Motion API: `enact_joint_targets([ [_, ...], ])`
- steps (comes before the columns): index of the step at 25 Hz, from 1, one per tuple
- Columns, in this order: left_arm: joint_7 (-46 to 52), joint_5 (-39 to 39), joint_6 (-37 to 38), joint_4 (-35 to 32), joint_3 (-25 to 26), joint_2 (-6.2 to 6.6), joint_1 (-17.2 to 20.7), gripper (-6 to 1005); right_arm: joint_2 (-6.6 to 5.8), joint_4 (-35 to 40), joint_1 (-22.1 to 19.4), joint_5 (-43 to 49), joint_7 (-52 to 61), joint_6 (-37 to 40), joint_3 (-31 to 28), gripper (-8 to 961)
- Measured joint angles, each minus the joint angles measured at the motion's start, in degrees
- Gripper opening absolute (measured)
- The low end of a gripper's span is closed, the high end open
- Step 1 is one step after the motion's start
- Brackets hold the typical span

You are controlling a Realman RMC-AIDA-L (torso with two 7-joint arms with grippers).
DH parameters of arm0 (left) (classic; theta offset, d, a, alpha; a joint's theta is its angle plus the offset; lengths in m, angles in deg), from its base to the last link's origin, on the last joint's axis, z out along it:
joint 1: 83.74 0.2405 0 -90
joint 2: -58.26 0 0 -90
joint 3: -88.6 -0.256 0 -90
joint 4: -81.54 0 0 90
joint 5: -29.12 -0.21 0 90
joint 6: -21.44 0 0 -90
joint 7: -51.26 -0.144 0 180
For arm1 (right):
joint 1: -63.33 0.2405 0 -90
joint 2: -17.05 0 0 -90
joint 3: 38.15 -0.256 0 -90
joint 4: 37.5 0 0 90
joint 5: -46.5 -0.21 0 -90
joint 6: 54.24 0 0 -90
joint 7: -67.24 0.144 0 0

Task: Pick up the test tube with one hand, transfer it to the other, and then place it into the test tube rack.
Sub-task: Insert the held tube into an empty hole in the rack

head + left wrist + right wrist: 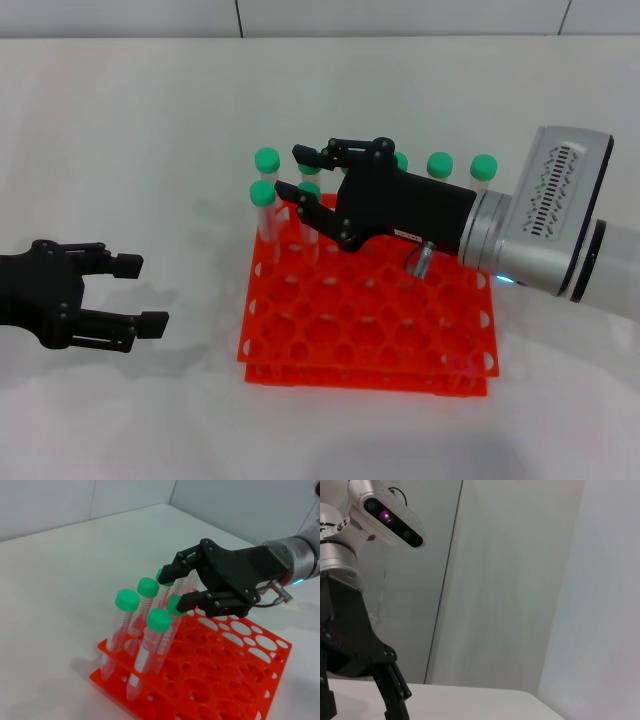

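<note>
The orange-red test tube rack (pixel 400 330) sits mid-table and holds several green-capped tubes in its back rows. My right gripper (pixel 292 171), black with a small white label, hovers over the rack's back left corner with its fingers mostly closed. One test tube (pixel 308 190) stands in the rack right at the fingertips, between the jaws and clamped. In the left wrist view the right gripper (pixel 175 589) reaches in among the tubes, one cap (pixel 175 605) at the lower fingertip. My left gripper (pixel 142 294) rests open and empty, low on the left.
Two more tubes (pixel 264 175) stand at the rack's (pixel 250 680) left edge, and three caps (pixel 439 163) show behind the right wrist. The rack's front rows hold no tubes. White tabletop surrounds the rack. The right wrist view shows the left arm (pixel 350 645) against a wall.
</note>
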Motion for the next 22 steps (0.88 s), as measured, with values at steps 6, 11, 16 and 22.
enact_joint_targets([
  [6, -0.1, 0.2, 0.1, 0.0, 0.7, 0.07, -0.1, 890, 0.0, 0.2, -0.1, 0.0, -0.3, 0.8, -0.2, 368],
  [11, -1.2, 1.7, 1.6, 0.8, 3.3, 0.21, -0.1, 890, -0.42, 3.6, -3.1, 0.4, -1.6, 3.0, -2.1, 485],
  [16, -3.4, 4.8, 2.1, 1.4, 5.3, 0.18, 0.4, 890, -0.86, 6.4, -8.5, 0.8, -3.3, 10.0, -6.7, 513],
  [22, -5.3, 9.7, 2.1, 3.4, 6.2, 0.24, 0.6, 890, -2.03, 8.4, -12.2, 5.3, 3.6, 13.6, -14.5, 512],
])
